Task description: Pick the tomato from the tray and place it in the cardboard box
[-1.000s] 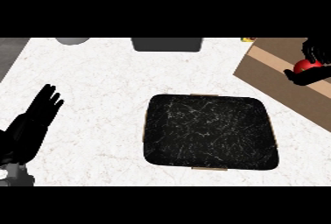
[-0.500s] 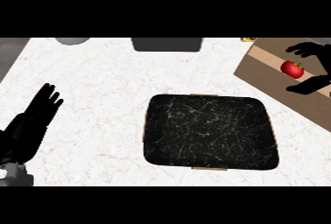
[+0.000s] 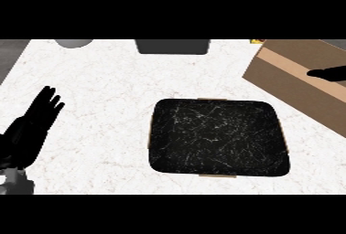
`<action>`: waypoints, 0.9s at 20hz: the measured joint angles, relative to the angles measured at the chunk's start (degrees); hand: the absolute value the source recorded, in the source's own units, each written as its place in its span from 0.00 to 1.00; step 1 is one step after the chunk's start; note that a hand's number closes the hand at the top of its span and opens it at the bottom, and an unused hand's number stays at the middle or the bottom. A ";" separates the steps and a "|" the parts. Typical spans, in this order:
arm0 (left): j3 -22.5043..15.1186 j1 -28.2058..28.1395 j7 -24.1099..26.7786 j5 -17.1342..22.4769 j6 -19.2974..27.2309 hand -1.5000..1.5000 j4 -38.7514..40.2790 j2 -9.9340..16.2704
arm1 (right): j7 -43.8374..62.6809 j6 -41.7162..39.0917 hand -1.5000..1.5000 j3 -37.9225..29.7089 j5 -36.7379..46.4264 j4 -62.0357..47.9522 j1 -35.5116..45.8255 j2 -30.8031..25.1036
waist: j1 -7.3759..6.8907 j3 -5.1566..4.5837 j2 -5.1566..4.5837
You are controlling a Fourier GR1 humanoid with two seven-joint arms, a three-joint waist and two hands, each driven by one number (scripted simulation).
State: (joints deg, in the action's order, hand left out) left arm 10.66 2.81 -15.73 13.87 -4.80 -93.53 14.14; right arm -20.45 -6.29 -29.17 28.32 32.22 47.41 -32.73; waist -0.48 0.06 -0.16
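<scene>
Nearest, at the left edge: left hand (image 3: 32, 130), resting on the white counter (image 3: 101, 91), fingers straight and up, slightly spread, same place as a second ago. In the middle, nearer than the box: black tray (image 3: 218, 137) with nothing on it.

Farther right: cardboard box (image 3: 297, 73) at the counter's corner. Over it, only a dark tip of the right hand (image 3: 330, 72) poking in from the right edge; cannot tell whether those fingers are spread or curled. Half a second ago, fingers opened around the red tomato above the box; now no tomato anywhere in sight. Probably released down into the box, hidden by its wall, with the hand drawn back. If so, task as good as finished.

At the far edge: a grey round thing (image 3: 74, 43) and a dark block (image 3: 172, 46).
</scene>
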 measured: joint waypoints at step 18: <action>-0.40 0.76 -0.43 -0.31 -0.73 0.50 -0.91 -0.71 | -11.21 -16.74 0.00 -8.83 -8.63 -16.49 -3.30 -20.58 | -1.43 0.16 -0.70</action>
State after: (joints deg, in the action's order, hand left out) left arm 10.26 3.57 -16.17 13.55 -5.53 -94.43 13.43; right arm -31.66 -23.03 -38.00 19.69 15.73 44.10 -53.31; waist -1.91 0.22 -0.87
